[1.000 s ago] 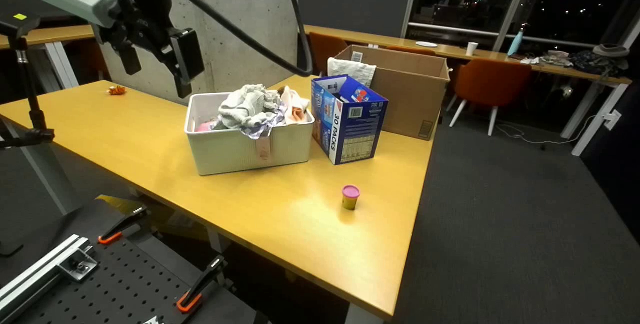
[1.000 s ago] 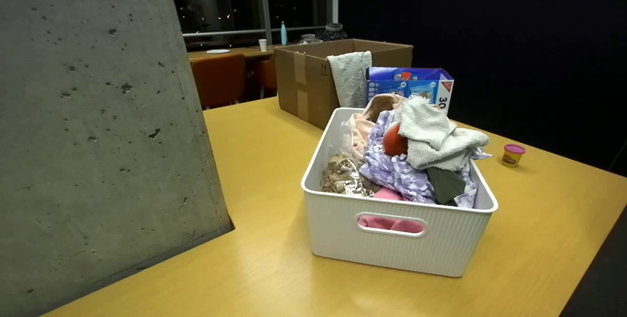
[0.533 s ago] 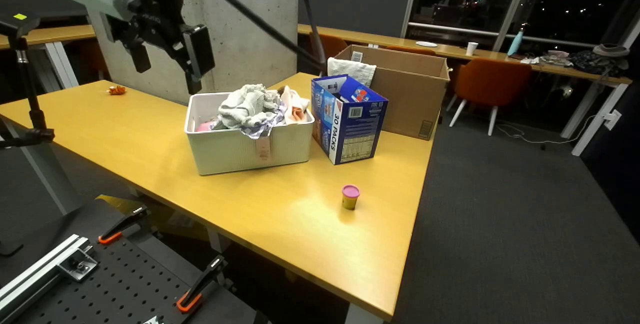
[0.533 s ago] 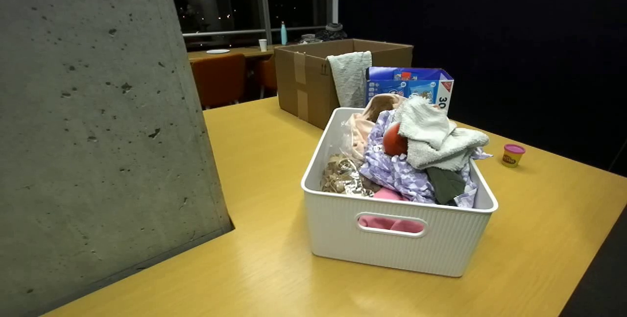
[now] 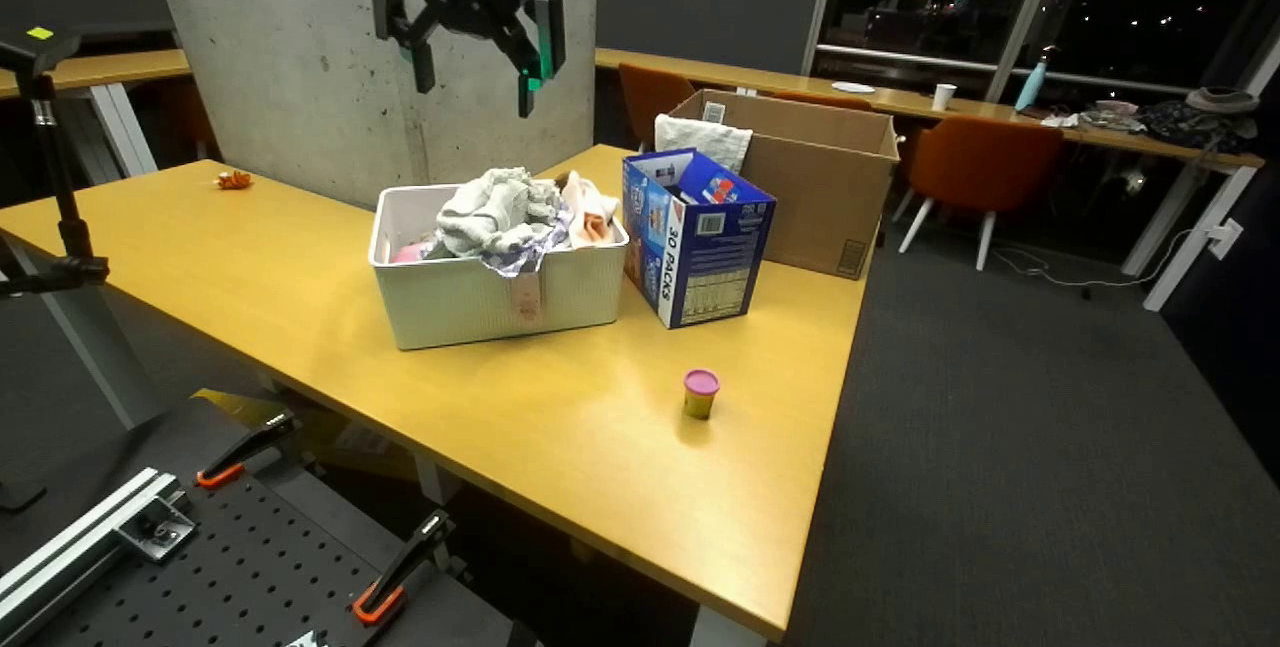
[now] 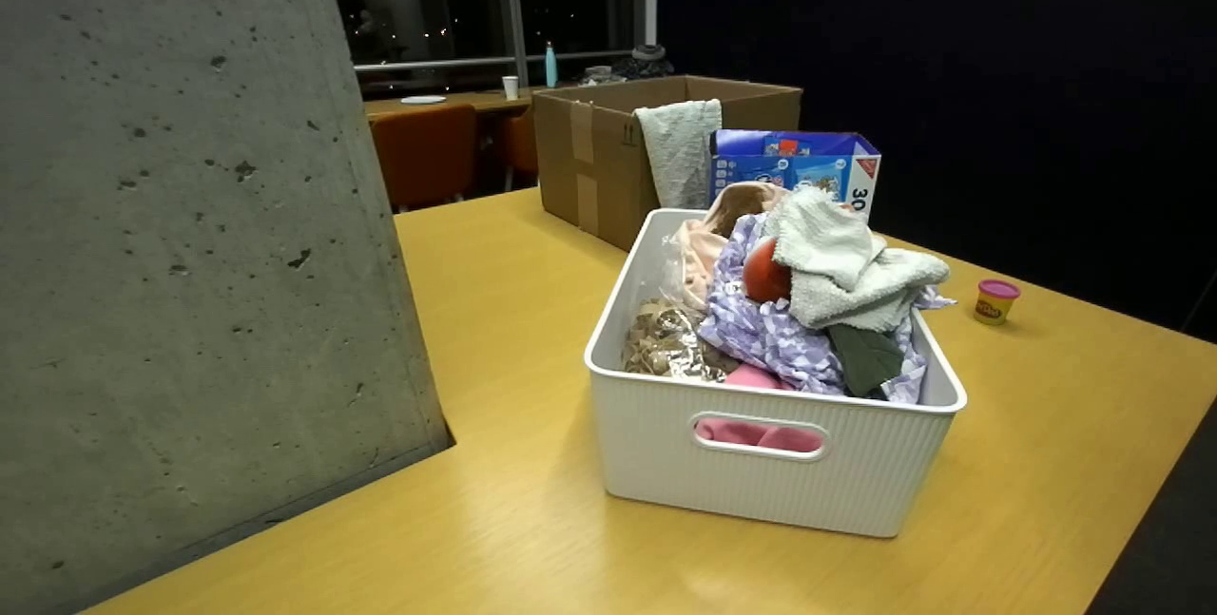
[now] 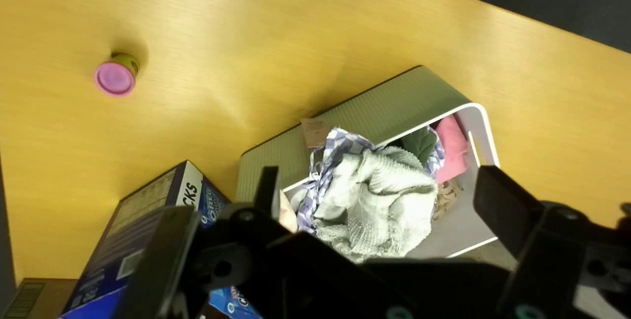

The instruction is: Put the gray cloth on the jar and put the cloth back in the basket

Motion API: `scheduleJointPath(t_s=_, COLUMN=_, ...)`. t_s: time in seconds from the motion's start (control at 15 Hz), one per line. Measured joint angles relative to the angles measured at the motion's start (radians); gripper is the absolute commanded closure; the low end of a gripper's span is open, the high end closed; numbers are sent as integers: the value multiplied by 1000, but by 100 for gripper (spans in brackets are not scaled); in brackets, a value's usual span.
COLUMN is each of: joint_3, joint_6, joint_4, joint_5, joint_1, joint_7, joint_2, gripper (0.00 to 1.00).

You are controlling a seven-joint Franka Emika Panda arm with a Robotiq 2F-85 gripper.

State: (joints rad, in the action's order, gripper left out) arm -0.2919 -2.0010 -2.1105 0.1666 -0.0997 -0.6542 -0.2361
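End effector [image 5: 475, 79]: released, jaws wide apart, hanging above the basket [image 5: 470, 312], well apart from everything in it
Gray cloth [image 7: 374, 205]: crumpled on top of the heap inside the basket, bulging above the rim; in the wrist view it shows below, in the gap between the jaws
Jar [image 5: 699, 401]: yellow body, pink lid on, upright on the tabletop [image 5: 700, 517], well apart from the basket
Basket: white, ribbed, on the tabletop, slot handle in its end wall
Purple-and-white cloth [image 6: 765, 339]: under the gray cloth, one corner hanging over the rim
Pink cloth [image 6: 758, 434]: inside the basket, visible through the handle slot
Clear packet [image 6: 666, 344]: in the basket near a corner, beige-brown pieces in it
Blue box [image 5: 725, 257]: upright, open at the top, just beside the basket; whether they touch cannot be told
Cardboard box [image 5: 815, 192]: open at the top, standing near the blue box
Pale cloth [image 6: 683, 159]: draped over the cardboard box's rim in both exterior views
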Motion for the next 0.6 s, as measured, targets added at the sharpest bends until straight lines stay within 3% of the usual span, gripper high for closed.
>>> scheduleJointPath(t_s=0.13, joint_3=12, joint_6=0, joint_4=93, joint_5=48, joint_1=-15, joint_7=-51, joint_2=126, gripper=0)
scheduleJointPath(t_s=0.4, joint_3=125, joint_6=-4, joint_4=260, joint_5=96, joint_1=7, joint_7=-87, joint_2=359, gripper=0)
scheduleJointPath(t_s=0.6, joint_3=196, joint_6=-5, joint_4=347, joint_5=96, joint_1=39, joint_7=-86, joint_2=462, gripper=0)
